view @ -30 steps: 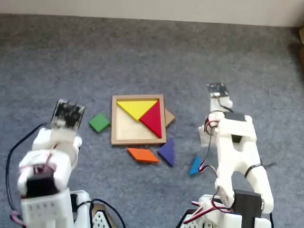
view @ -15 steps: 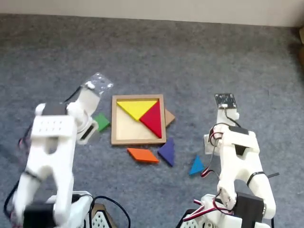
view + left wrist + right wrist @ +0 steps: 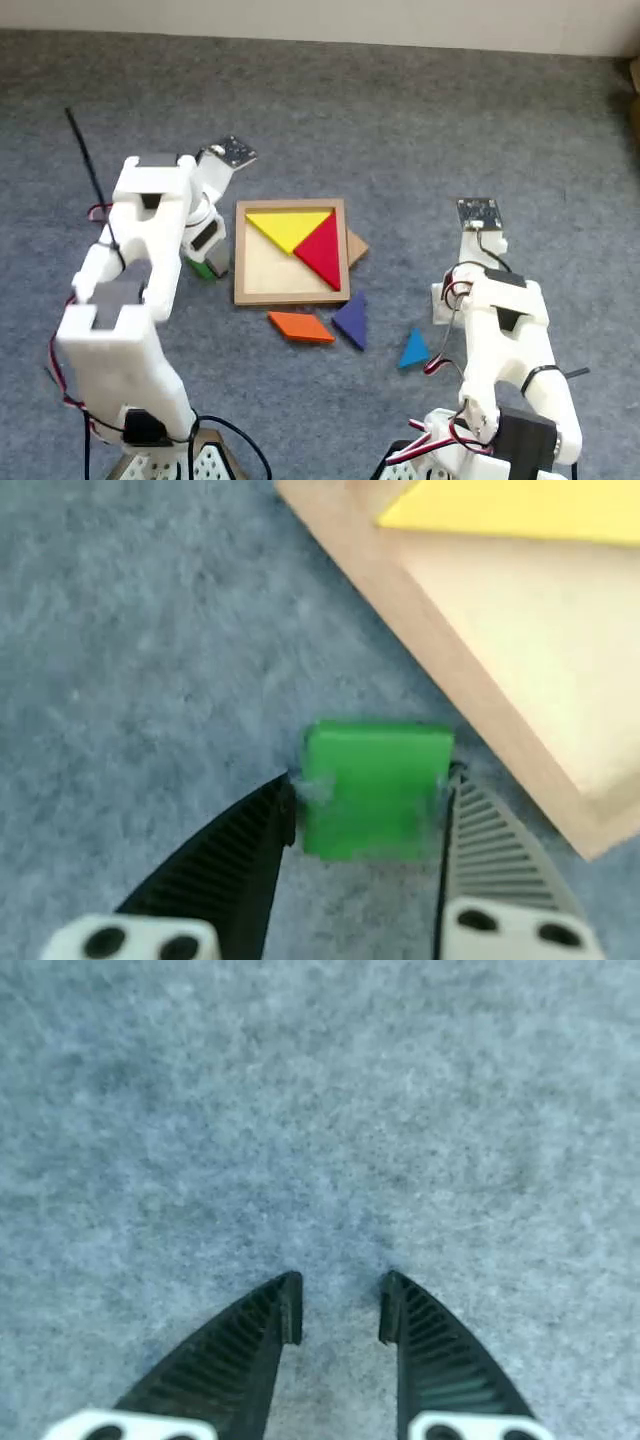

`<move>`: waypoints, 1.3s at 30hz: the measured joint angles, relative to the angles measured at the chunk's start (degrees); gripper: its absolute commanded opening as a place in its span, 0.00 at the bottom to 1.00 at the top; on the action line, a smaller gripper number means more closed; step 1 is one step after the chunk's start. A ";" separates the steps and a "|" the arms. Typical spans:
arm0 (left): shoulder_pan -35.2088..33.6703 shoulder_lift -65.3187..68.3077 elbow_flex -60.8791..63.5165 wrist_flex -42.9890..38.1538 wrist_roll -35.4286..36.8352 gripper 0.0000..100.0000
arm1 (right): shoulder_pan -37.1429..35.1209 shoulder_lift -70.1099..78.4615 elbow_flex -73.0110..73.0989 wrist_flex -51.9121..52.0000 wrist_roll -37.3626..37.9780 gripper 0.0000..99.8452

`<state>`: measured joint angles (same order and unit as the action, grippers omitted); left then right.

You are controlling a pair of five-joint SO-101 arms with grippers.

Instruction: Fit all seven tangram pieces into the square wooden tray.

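Left tool (image 3: 367, 785) over the green square (image 3: 375, 790); right tool (image 3: 340, 1308) idle over bare surface (image 3: 300, 1110).

You have the left tool open. Its jaws stand astride the green square with their tips at two opposite sides, and the square appears to lie flat on the surface, just beside the tray (image 3: 450, 670). The right tool's jaws are slightly parted and hold nothing. It sits well apart from the pieces.

In the tray, the yellow triangle (image 3: 285, 228) and the red triangle (image 3: 322, 250) fill the far and right-hand part, and the rest of the floor is bare wood. Outside it, near the front rim, lie the orange piece (image 3: 300, 325) and the purple triangle (image 3: 352, 318); the blue triangle (image 3: 413, 348) lies farther off to the right, by the right arm.

Risks:
- The jaw nearest the tray has little room. If it closes off-centre, it may catch the rim and shift the tray, or push the square against the wall.
- The square is thin and the surface looks soft. A shallow hold may let it pivot or slip out on lifting.

Hard to make out:
- You cannot tell whether the jaw tips actually touch the square.
- In the high view the left arm covers most of the square.
- A tan piece (image 3: 357, 246) shows as a corner at the tray's right edge, and its shape is unclear.
- The wrist view cuts off most of the tray.
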<state>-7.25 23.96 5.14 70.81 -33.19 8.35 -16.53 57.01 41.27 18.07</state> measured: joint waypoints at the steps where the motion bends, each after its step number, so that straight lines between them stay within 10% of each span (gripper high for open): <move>1: 0.00 2.20 -1.76 0.18 -0.09 0.21 | 0.00 0.00 0.00 0.00 0.00 0.15; 9: 1.32 11.25 -13.89 9.93 -0.18 0.03 | 0.00 0.00 0.26 -0.35 0.00 0.15; 20: 6.59 5.71 -17.23 20.92 3.34 0.02 | 0.00 -0.44 1.49 -1.85 0.00 0.15; 39: 24.62 -4.04 -1.05 8.09 22.33 0.19 | 0.09 -0.44 1.49 -1.85 0.00 0.15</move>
<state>17.36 19.91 4.09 78.90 -10.86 8.44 -16.97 58.51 39.43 18.07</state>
